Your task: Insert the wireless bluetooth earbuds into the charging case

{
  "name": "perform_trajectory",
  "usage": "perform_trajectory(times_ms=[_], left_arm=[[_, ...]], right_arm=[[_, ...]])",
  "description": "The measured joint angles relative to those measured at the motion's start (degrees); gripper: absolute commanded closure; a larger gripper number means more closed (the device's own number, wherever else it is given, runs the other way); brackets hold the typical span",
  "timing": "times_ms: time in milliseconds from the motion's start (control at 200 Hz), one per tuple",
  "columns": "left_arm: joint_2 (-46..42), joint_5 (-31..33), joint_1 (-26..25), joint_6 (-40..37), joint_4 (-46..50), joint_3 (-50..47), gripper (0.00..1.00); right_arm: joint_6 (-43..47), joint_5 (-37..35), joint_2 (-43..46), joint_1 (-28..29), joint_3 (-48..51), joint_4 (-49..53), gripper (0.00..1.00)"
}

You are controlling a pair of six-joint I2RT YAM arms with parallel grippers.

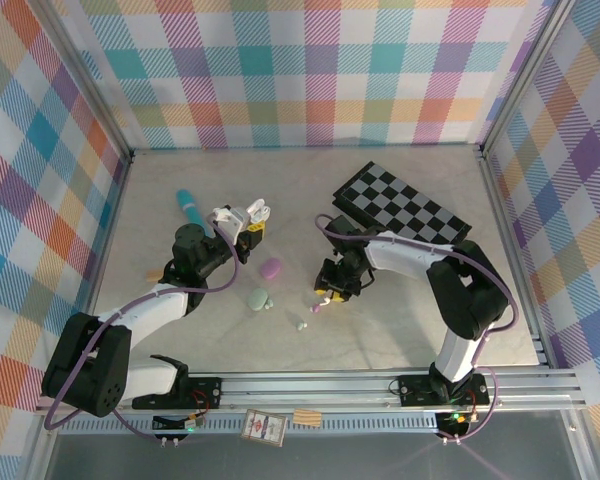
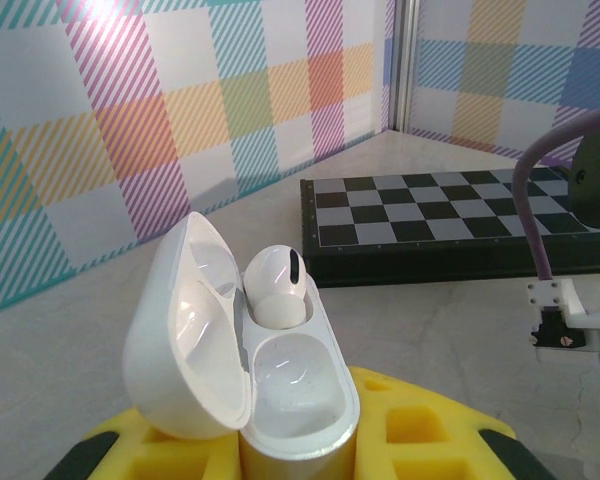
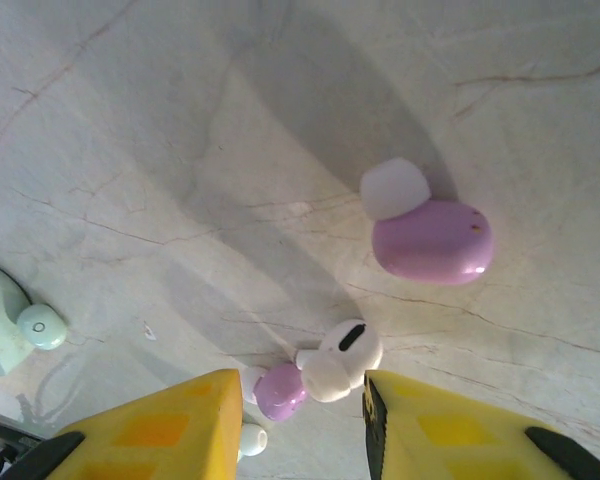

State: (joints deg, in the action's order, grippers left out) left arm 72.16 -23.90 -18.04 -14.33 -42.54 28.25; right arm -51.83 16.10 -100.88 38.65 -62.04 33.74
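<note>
Right wrist: right end effector [image 3: 302,400] half-open astride touching white earbud [image 3: 342,358] and lilac earbud [image 3: 280,390].
Left end effector [image 2: 300,450]: holds open white case [image 2: 190,330].
Risk: we might pinch both, flicking one.

We count three cases (white case [image 2: 302,405], lilac case [image 3: 432,240], mint case [image 1: 257,299]), at least four earbuds (two white earbuds [image 2: 275,285] [image 3: 345,358], lilac earbud [image 3: 280,390], mint earbud [image 3: 42,326]), one checkerboard [image 1: 400,205] and one teal object [image 1: 188,206].
</note>
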Motion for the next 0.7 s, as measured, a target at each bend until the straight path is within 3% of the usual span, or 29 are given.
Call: perform_trajectory(times_ms=[700], left_arm=[[0.0, 0.0, 0.0, 0.0, 0.0, -0.8, 0.98]], right_arm=[[-0.2, 2.5, -3.7, 0.0, -0.7, 0.6, 0.63]])
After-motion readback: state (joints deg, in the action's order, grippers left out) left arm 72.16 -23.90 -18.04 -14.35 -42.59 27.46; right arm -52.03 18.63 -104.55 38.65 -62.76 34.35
